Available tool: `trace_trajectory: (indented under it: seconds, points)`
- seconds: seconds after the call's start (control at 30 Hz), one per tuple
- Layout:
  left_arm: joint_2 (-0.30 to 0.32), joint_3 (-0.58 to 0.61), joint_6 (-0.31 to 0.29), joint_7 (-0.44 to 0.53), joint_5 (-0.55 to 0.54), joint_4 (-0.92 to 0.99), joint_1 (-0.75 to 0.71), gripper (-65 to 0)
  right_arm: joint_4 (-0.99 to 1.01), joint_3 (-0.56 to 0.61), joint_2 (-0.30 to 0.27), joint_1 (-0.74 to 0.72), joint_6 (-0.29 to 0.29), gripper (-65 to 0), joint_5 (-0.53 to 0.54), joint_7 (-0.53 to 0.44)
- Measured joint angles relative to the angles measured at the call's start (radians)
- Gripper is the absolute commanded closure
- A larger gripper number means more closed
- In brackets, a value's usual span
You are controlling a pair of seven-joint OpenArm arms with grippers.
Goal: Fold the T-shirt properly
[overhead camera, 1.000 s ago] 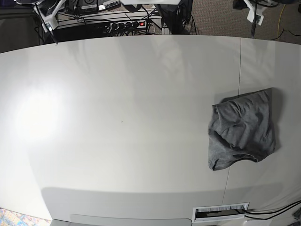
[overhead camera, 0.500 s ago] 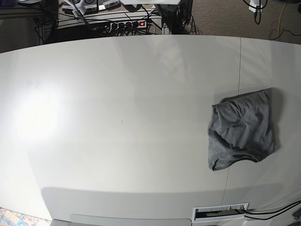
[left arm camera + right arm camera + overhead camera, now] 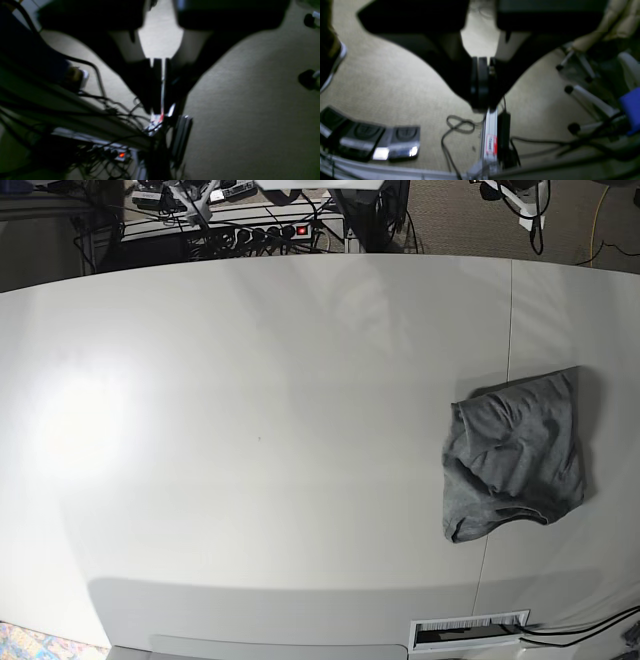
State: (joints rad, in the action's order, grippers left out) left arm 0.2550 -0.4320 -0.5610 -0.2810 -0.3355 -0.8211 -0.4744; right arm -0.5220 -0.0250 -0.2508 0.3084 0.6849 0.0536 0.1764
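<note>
The heather-grey T-shirt lies in a rumpled, roughly folded heap on the right side of the white table. Neither gripper is near it. In the left wrist view, my left gripper hangs over carpet and cables behind the table, its fingers pressed together with nothing between them. My right gripper is likewise shut and empty, above the carpet floor in the right wrist view. Only small white arm parts show at the top edge of the base view.
A power strip with a red light and tangled cables sits behind the table's far edge. Foot pedals and chair legs stand on the carpet. A cable slot is cut at the table's near edge.
Both arms have drawn further back beyond the table's far edge and almost out of the base view. The T-shirt has not moved.
</note>
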Motion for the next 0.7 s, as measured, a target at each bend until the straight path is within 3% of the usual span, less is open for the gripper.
trace_trajectory:
  seconds: [0.03,0.1,0.23,0.4,0.47,0.6,0.7]
  points:
    - [-0.002,0.000,0.013,0.011,0.014,0.028,0.014,0.0,0.029,0.000,0.009,-0.017,-0.024,0.0,-0.004,-0.008]
    - [-0.006,0.000,0.029,0.040,0.050,0.084,0.040,0.0,0.072,0.002,0.042,-0.044,-0.167,0.0,-0.044,-0.041]
    - [-0.028,-0.001,0.060,0.132,0.158,0.192,0.072,0.0,0.109,0.002,0.083,-0.071,-0.338,0.0,-0.099,-0.066]
    - [-0.073,0.008,0.079,0.182,0.248,0.305,0.121,0.0,0.113,0.068,0.105,-0.074,-0.413,0.0,-0.103,-0.069]
    - [-0.082,0.062,0.086,0.185,0.262,0.328,0.135,0.0,0.113,0.127,0.117,-0.076,-0.515,0.0,-0.102,-0.069]
    - [-0.114,0.249,0.217,0.234,0.290,0.333,0.138,0.0,0.113,0.231,0.138,-0.078,-0.618,0.0,-0.064,-0.069]
    - [-0.156,0.380,0.301,0.238,0.297,0.325,0.137,0.0,0.113,0.269,0.157,-0.078,-0.631,0.0,0.008,-0.069]
